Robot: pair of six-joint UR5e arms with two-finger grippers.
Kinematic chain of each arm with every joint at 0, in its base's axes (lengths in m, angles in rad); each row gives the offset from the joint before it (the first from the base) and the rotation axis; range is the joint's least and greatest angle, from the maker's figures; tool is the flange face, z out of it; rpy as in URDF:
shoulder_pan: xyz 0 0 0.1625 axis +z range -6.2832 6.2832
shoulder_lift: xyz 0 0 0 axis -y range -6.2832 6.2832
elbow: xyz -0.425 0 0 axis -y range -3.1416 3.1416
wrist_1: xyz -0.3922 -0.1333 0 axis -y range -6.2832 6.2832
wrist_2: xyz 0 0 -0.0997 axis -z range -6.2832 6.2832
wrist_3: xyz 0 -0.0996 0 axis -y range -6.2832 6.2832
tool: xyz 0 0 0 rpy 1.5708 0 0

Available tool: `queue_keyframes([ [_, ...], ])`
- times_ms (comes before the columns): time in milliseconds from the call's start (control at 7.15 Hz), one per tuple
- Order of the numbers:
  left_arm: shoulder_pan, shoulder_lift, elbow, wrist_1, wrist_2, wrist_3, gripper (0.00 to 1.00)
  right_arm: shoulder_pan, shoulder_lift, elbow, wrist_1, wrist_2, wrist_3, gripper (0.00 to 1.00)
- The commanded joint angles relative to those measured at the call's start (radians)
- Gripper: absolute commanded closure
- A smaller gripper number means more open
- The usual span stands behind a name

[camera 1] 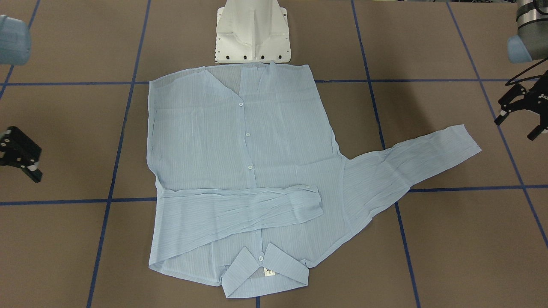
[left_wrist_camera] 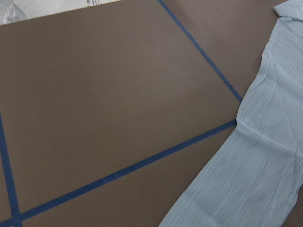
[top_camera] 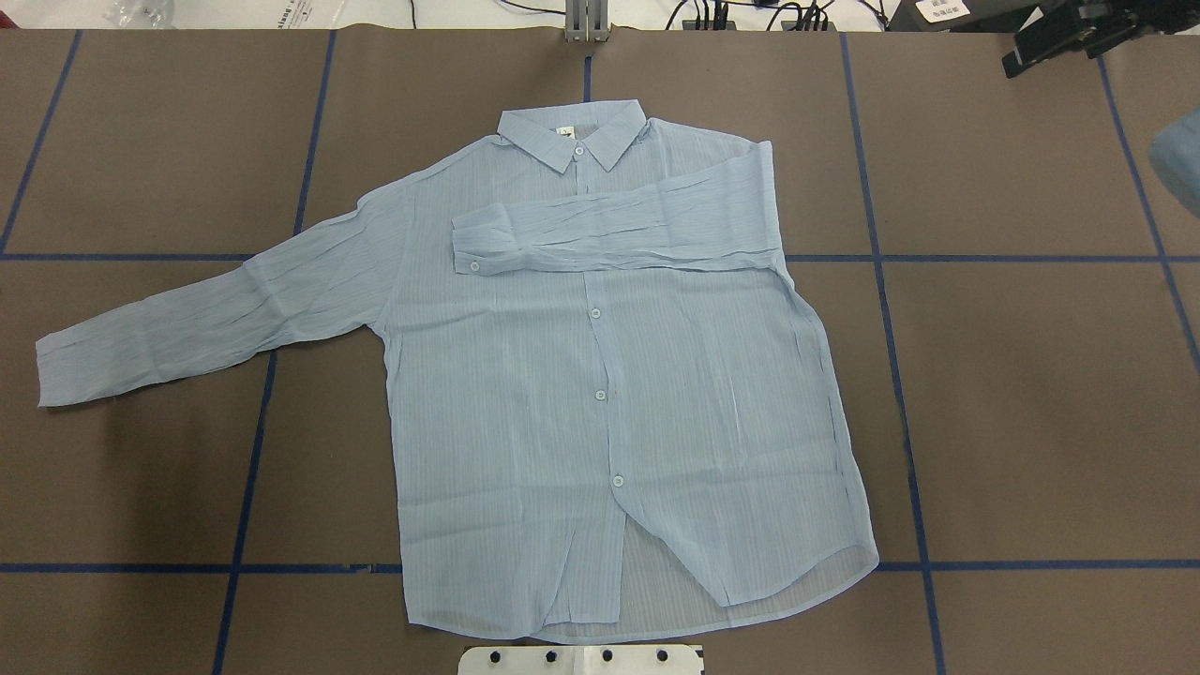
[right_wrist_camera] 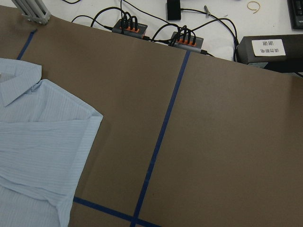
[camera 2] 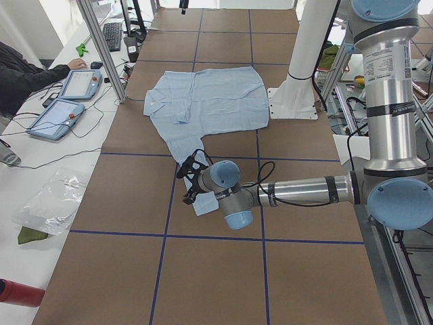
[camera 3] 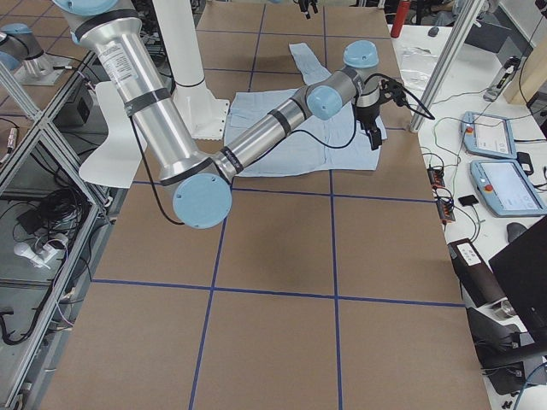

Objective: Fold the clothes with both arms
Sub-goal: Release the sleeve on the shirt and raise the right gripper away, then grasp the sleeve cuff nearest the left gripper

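While neither claw touches it, the shirt (camera 1: 201,141) lies flat and buttoned, front up, on the brown bench (camera 1: 449,239) in the front-facing view, hem by the white base (camera 1: 252,38), collar (camera 1: 274,267) at the opposite end. The folded sleeve (camera 1: 239,207) lies across the chest. The spread sleeve (camera 1: 411,162) stretches sideways towards the left claw (camera 1: 513,129), whose fingers stand wide apart and empty, clear of the sleeve's end. The right claw (camera 1: 23,160) sits at the other edge of the view, well apart from the cloth and partly cut off (spread or closed, I cannot tell).

Overhead, the folded sleeve's cuff (top_camera: 473,251) ends past the button line, below the collar, and the spread sleeve crosses a blue tape line (top_camera: 251,469).

From the left end, the left claw hovers near the spread sleeve's tip, fingers parted, holding nothing; an operator (camera 2: 27,74) sits beside the bench at two tablets (camera 2: 80,84).

From the right end, the right claw points down above the bench at the shirt's collar end; its gap cannot be read there.

The left wrist camera has the spread sleeve filling its lower right corner, over tape lines on bare bench.

The right wrist camera shows the collar and the folded shoulder at its left, with cables (right_wrist_camera: 156,33) on a white surface beyond the bench's edge
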Motion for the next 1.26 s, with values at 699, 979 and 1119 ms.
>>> queue_keyframes([
  [699, 0.321, 0.093, 0.01, -0.057, 0.304, -0.164, 0.12, 0.017, -0.038, 0.024, 0.001, 0.021, -0.008, 0.0],
  [979, 0.353, 0.095, 0.033, -0.057, 0.334, -0.164, 0.23, 0.017, -0.039, 0.022, 0.001, 0.02, -0.008, 0.0],
  [1119, 0.371, 0.095, 0.042, -0.057, 0.354, -0.164, 0.3, 0.017, -0.044, 0.022, 0.001, 0.02, -0.008, 0.0],
])
